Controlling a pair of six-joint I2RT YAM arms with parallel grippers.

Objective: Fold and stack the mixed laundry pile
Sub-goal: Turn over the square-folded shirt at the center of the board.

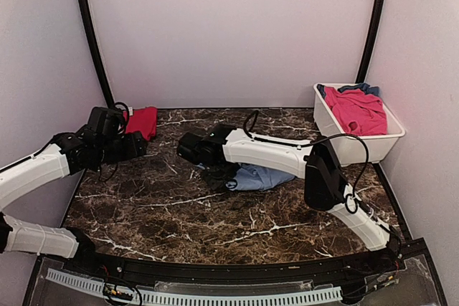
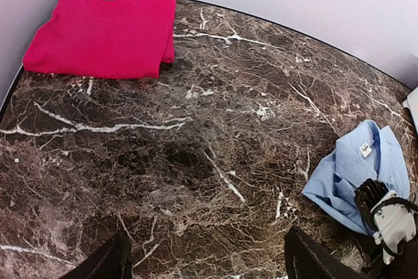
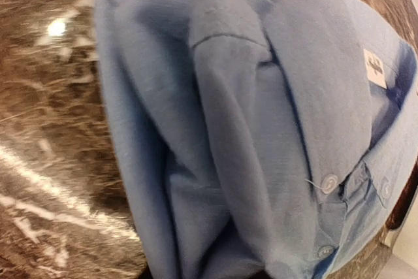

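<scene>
- The right gripper (image 1: 217,175) sits low on the crumpled light-blue shirt (image 1: 254,177) near the middle of the table (image 1: 179,223). Its own camera shows mostly cloth and just the fingertips, so I cannot tell whether it is clamped on the fabric or just pressed into it. With a thin hold, a lift would likely shed the shirt partway.
- The shirt lies bunched, with the collar and buttoned front doubled over on themselves. A pull on one edge would probably drag the whole bundle across the table instead of spreading it, and the creases would end up in the fold.
- The left gripper (image 2: 209,267) is spread wide and holds nothing. It hangs over bare table between the blue shirt and the folded red shirt (image 2: 104,31) in the far left corner. If it goes to help, both arms meet over one small bundle and could knock together.
- The left arm sits just beside the red shirt, so a loose swing could nudge that finished fold out of shape.
- A pink-red piece (image 1: 355,111) and a darker blue piece (image 1: 366,89) are heaped in the white tub (image 1: 358,150) at the right. They may come out tangled, or the tub may shift.
</scene>
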